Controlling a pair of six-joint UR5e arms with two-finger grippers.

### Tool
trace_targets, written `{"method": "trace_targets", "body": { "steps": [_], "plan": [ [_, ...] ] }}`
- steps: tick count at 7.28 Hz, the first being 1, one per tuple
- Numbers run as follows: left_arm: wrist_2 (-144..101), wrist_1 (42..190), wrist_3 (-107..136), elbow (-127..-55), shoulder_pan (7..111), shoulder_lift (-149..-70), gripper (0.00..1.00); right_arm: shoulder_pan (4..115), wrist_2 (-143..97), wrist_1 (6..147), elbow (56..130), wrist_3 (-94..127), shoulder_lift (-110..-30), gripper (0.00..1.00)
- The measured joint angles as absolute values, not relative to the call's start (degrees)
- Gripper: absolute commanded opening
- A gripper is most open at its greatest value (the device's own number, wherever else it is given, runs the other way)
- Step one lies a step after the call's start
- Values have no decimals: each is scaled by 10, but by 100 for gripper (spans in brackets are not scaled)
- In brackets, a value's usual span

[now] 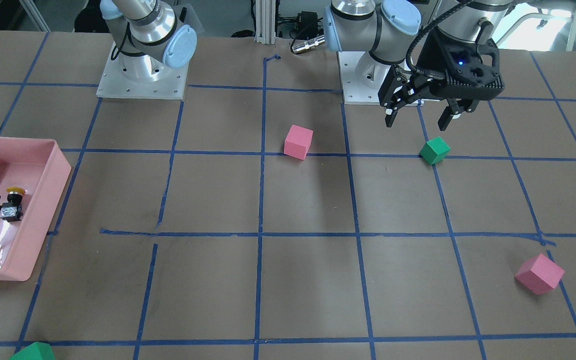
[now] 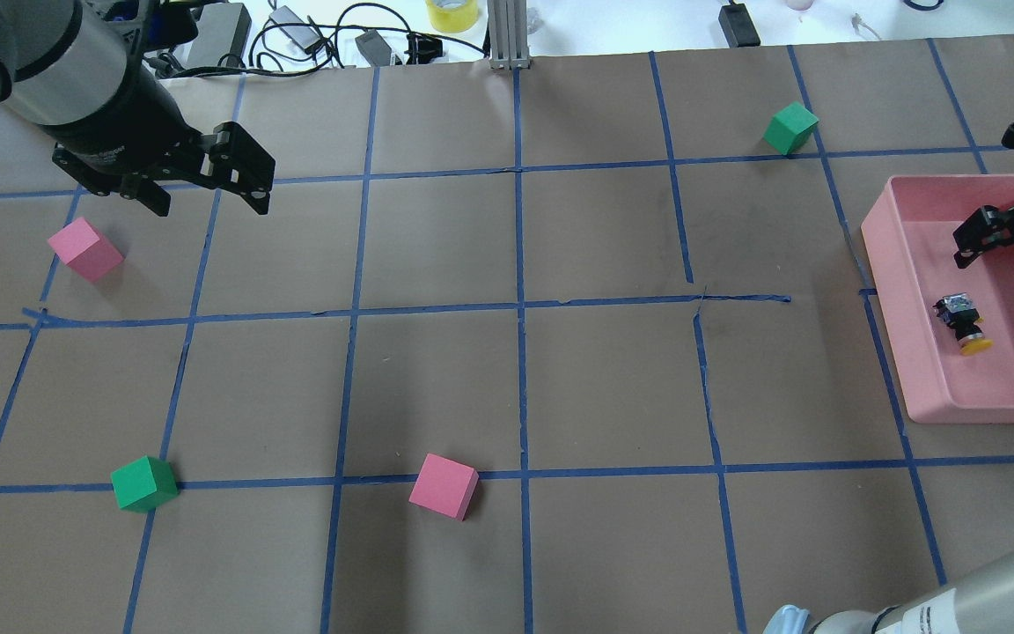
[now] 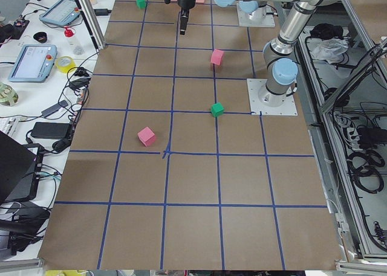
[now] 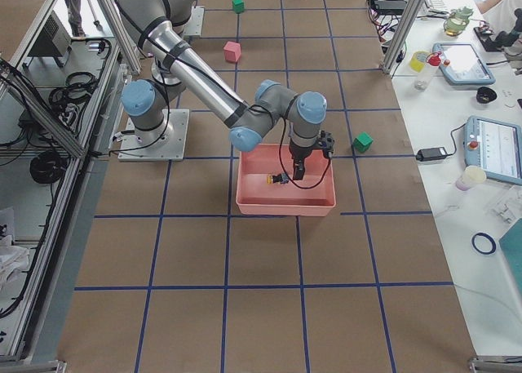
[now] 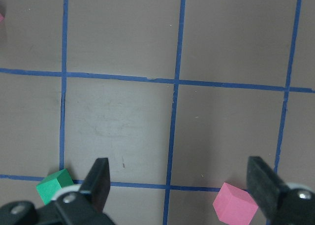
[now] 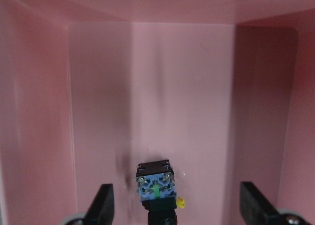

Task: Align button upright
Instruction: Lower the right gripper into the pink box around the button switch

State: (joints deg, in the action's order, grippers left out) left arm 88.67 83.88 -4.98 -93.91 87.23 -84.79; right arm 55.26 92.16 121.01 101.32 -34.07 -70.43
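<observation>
Right arm (image 4: 196,63) dips into the pink tray (image 2: 890,291).
Right gripper (image 2: 998,258) wide open, holding nothing; button (image 2: 962,321) seems to lie sideways below.

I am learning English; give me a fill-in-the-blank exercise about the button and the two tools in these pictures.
The button lies on its side inside the ____ tray.
Its round cap is ____.
The right tool hangs over the tray with jaws ____.
The left tool, over the table, holds ____.
Missing words: pink; yellow; open; nothing.
</observation>
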Motion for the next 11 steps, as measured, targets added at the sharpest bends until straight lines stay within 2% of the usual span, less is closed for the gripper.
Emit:
{"method": "trace_targets", "body": {
  "steps": [11],
  "plan": [
    [889,839,-51,-939,872,-844,100,552,917,1256,1031,-380,-665,93]
  ]
}}
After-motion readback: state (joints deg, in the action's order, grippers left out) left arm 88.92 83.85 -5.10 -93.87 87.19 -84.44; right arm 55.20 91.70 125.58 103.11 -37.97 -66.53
